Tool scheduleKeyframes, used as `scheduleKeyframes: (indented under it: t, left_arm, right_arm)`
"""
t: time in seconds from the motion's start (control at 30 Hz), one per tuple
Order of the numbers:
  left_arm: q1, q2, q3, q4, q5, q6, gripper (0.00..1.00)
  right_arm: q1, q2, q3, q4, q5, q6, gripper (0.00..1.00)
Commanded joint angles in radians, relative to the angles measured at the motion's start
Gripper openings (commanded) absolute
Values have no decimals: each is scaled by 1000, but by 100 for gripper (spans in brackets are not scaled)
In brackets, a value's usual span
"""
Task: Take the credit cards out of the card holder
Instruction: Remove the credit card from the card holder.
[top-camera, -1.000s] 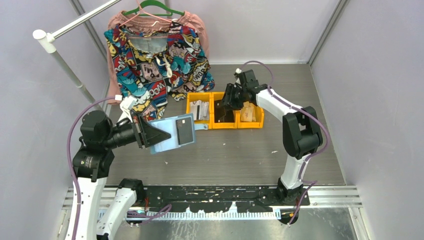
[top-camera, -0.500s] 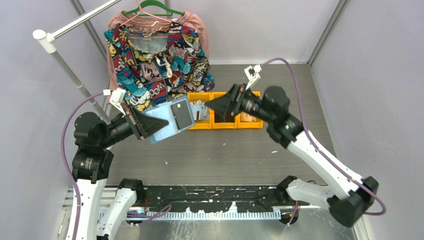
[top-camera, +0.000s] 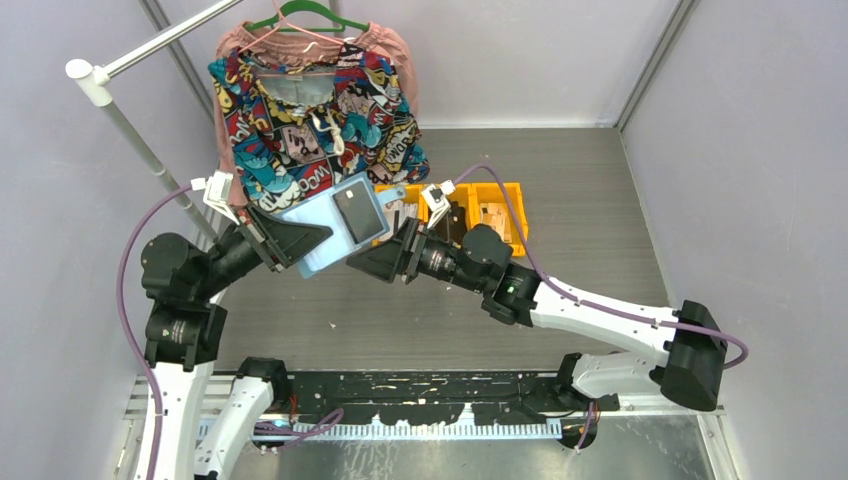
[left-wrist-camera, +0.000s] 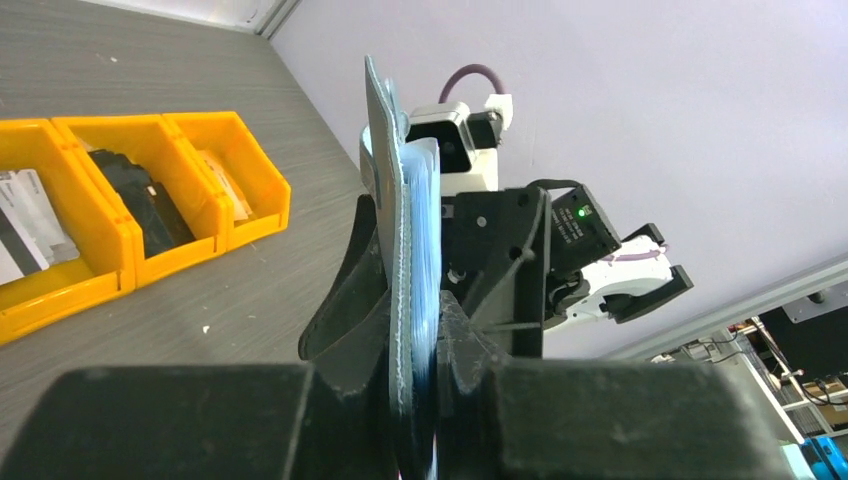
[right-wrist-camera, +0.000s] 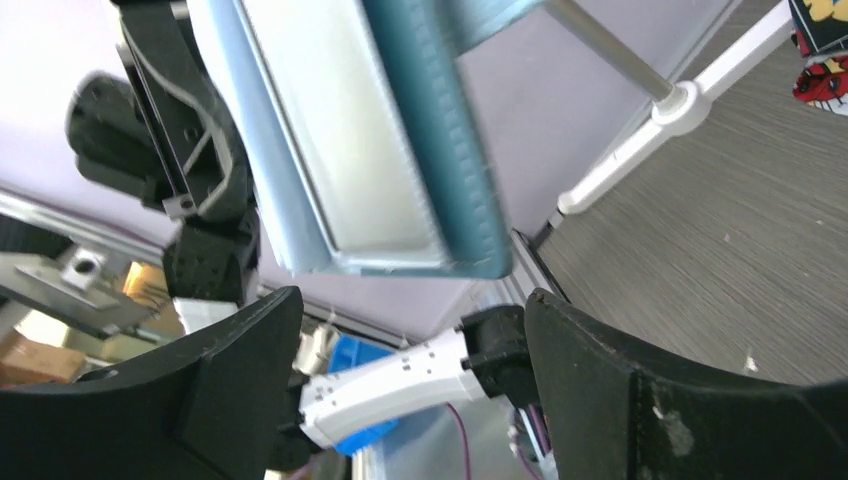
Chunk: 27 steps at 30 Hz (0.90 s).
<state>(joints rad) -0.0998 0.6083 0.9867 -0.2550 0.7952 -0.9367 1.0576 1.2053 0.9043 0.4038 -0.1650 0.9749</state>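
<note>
My left gripper is shut on the teal-blue card holder and holds it up above the table, open side up. A dark card sits in its sleeve. In the left wrist view the card holder stands edge-on between my left gripper's fingers. My right gripper is open, just right of the card holder's lower edge, not touching it. In the right wrist view the card holder hangs just beyond my right gripper, showing a pale panel in a clear sleeve. Pale credit cards lie in the left orange bin.
Three joined orange bins stand at the table's middle back, also shown in the left wrist view; the middle one holds a black item. A comic-print shirt hangs from a white rail at the back left. Grey walls close both sides.
My right arm has swung from the orange bins leftward and nearer, up to the card holder, jaws open. My left gripper has lifted the card holder up and back, tilting it.
</note>
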Motion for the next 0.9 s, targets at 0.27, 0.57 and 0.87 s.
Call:
scheduleKeyframes:
  t: [0.27, 0.57, 0.87]
  left_arm:
    - [5, -31, 9, 79, 36, -42, 0]
    - [5, -28, 20, 47, 56, -7, 4]
    - [5, -17, 117, -241, 37, 321, 42]
  right_arm:
    - [5, 47, 30, 442, 93, 154, 59]
    - [5, 15, 54, 377, 82, 132, 21]
    - [3, -43, 312, -355, -123, -176, 1]
